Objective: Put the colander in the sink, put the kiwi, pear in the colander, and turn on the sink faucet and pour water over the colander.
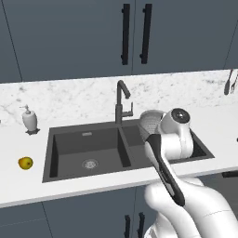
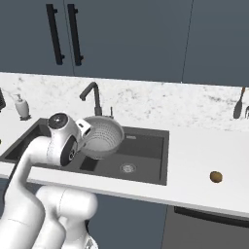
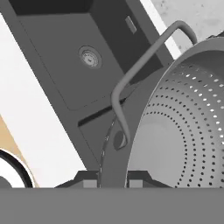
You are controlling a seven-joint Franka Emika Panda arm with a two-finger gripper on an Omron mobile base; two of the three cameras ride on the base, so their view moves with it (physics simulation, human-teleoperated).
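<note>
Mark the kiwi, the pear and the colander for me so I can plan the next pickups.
kiwi (image 2: 216, 177): right base view, middle of the brown fruit on the counter.
pear (image 1: 25, 162): left base view, middle of the yellow fruit, left of the sink.
colander (image 2: 104, 133): right base view, perforated inner wall.

The colander (image 2: 101, 136) is silvery perforated metal with a soft sheen, its handle (image 3: 144, 65) smooth. The sink (image 1: 88, 148) looks matt dark grey, each drain (image 1: 89, 163) bright metal, and the faucet (image 1: 122, 103) matt dark. The counter (image 2: 204, 155) is smooth white, the backsplash (image 1: 69, 95) veined marble, the cabinets (image 2: 131, 39) matt slate-blue.
</note>
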